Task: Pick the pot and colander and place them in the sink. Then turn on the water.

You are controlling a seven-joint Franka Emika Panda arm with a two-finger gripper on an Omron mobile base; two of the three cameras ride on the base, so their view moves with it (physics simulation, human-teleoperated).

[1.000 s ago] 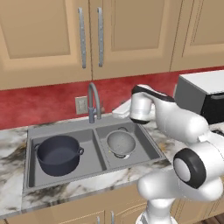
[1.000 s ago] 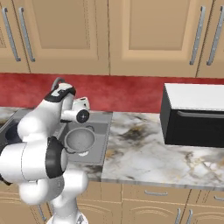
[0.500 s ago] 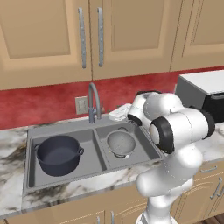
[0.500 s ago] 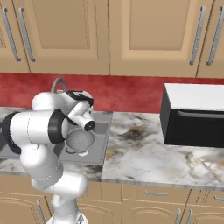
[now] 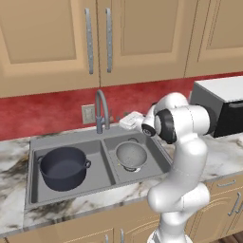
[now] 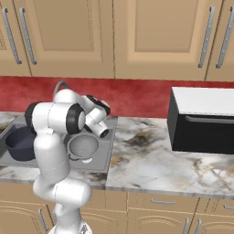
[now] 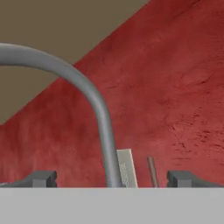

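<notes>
- The dark navy pot (image 5: 64,167) sat in the left basin of the grey double sink (image 5: 105,142), both loop handles visible.
- The silvery perforated colander (image 5: 132,155) sat in the right basin, beside the centre divider.
- A tall grey gooseneck faucet (image 5: 101,110) stood behind the divider, against a red back wall (image 5: 42,113).
- The hand (image 7: 111,178) was spread wide, holding nothing; in the hand view the faucet's curved pipe passed between its two dark fingertips (image 7: 41,178).
- In the left base view, the hand hung over the table behind the right basin.
- A black and white microwave (image 6: 203,119) stood on the marble table (image 6: 160,160), well apart from the sink.
</notes>
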